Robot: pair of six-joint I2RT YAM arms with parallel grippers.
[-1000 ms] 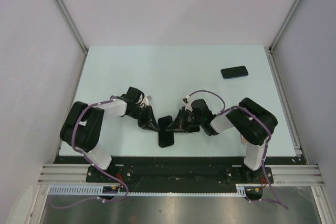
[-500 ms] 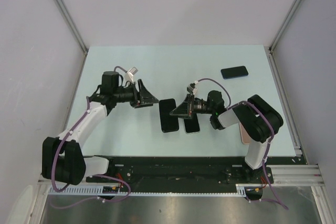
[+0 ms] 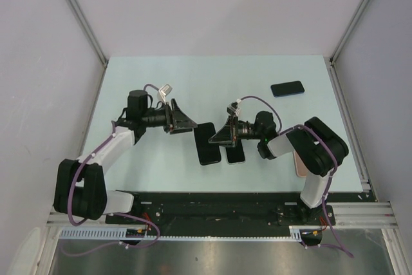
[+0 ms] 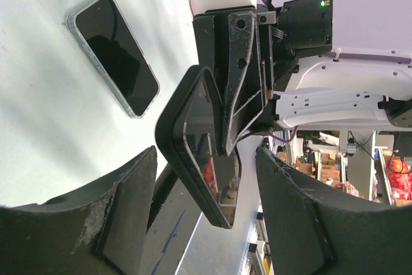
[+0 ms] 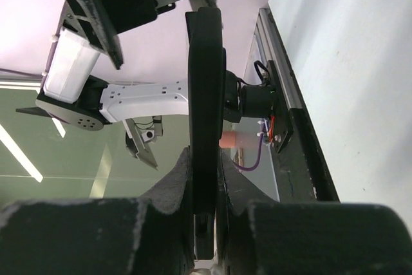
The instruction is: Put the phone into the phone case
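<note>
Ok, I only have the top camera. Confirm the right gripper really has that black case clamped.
Observer: Right wrist view shows the right gripper shut on the black case, edge-on between its fingers.
Operator: Now report the other arm.
Observer: Left wrist view shows the left gripper open wide, the case showing in the gap between its fingers.
Operator: Describe whatever lies beyond it.
Observer: The phone lies flat on the table beyond the case, dark face up.
</note>
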